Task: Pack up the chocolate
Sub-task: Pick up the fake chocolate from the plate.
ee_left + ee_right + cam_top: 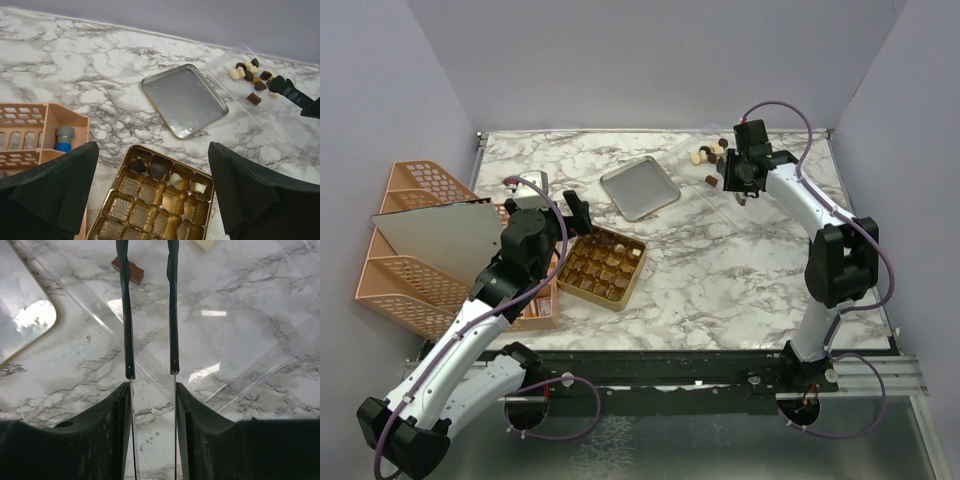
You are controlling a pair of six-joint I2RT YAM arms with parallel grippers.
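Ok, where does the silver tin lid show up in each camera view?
Top external: the silver tin lid lies mid-table, just beyond the gold compartment tray.
Left wrist: centre of the picture, above the tray.
Right wrist: only one rounded corner shows, at the left edge.
Shared landmark: the lone brown chocolate brick, to the lid's right in all three.

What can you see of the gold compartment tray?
The tray is square, shiny golden-brown, thin plastic by the look, with a grid of ribbed cups. It lies flat on the marble table, beside the orange rack. Four chocolates sit along one edge row: two dark, two cream; other cups in view look empty. The left gripper, jaws open, hangs above it.
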